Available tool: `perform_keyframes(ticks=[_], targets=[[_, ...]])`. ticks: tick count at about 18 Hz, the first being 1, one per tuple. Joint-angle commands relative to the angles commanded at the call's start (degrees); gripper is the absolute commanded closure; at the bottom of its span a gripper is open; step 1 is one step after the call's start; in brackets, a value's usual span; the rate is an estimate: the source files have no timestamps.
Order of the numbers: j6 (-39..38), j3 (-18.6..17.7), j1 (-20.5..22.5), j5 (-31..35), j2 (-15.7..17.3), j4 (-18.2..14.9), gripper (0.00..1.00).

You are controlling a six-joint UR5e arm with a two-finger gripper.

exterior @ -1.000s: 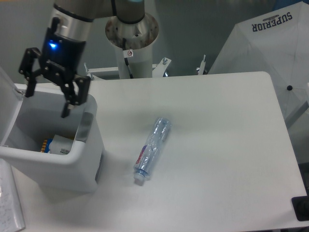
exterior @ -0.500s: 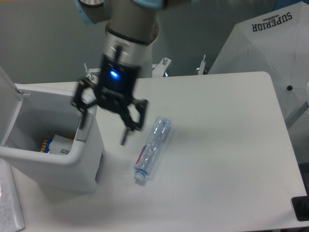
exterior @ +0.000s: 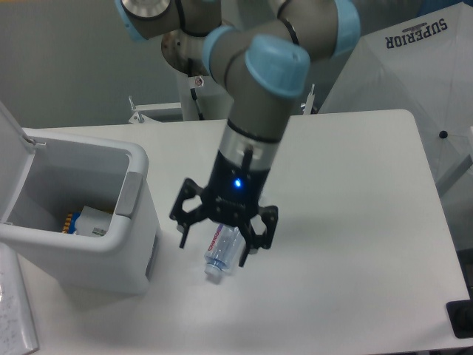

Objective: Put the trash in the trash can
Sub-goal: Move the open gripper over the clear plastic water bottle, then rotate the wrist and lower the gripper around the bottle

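we count one claw (exterior: pixel 216 240), one bottle, one trash can and one table. our claw hangs over the crushed clear bottle (exterior: pixel 222 252) with its two fingers (exterior: pixel 182 230) spread wide, one on each side of the bottle, and nothing is clamped between them; we cannot tell whether the tips touch the tabletop. a small blue light glows on the claw's body just above the fingers. the bottle lies on its side on the white table (exterior: pixel 347 222), directly under the claw, with its red-and-blue label showing between the fingers and its cap end poking out below them toward the near edge. the trash can (exterior: pixel 81 214) stands well to the left of the claw in the picture, its lid swung up and open, its grey panel facing the claw. inside it, far from the claw, we see some pale and orange-blue bits at the bottom, though we cannot tell how many pieces there are or what each one is. the wrapper cannot be made out for certain.
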Motion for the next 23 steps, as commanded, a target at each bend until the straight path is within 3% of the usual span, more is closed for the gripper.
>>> perform_keyframes(ticks=[3, 9, 12, 17, 19, 23], targets=[[0.0, 0.3, -0.2, 3.9, -1.9, -1.4, 0.0], [1.0, 1.3, -1.0, 8.9, -5.0, -8.2, 0.0], [2.3, 4.4, -2.0, 12.0, -7.6, -15.4, 0.0], [2.4, 12.7, -4.6, 17.5, -13.7, -25.4, 0.0], [2.4, 14.4, -5.5, 19.5, -15.1, -27.3, 0.0], [2.4, 14.6, -6.0, 20.1, -15.6, -27.5, 0.0]])
